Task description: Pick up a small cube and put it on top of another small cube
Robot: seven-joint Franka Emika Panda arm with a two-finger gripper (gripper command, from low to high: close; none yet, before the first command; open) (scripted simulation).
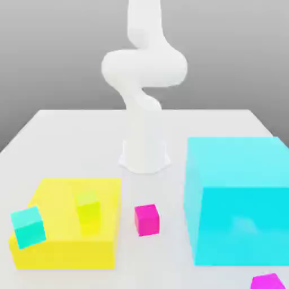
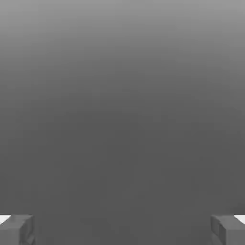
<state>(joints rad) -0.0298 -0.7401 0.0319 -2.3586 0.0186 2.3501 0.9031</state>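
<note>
Nothing stacked yet: claw (image 2: 122, 229) spread wide, empty. Magenta cube (image 1: 147, 219) resting on surface (image 1: 68, 130), yellow block (image 1: 62, 248) at nine o'clock; grasp and stacking remain.

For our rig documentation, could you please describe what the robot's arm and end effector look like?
The arm is plain glossy white, built of smooth rounded segments rising from a round white base, with no cables or markings visible. The end effector has two blocky grey fingers with white edges.

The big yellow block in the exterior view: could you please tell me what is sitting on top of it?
A small yellow-green cube stands on the big yellow block. A small cyan cube sits tilted at its corner on the exterior view's left. The block's top around them is bare.
</note>
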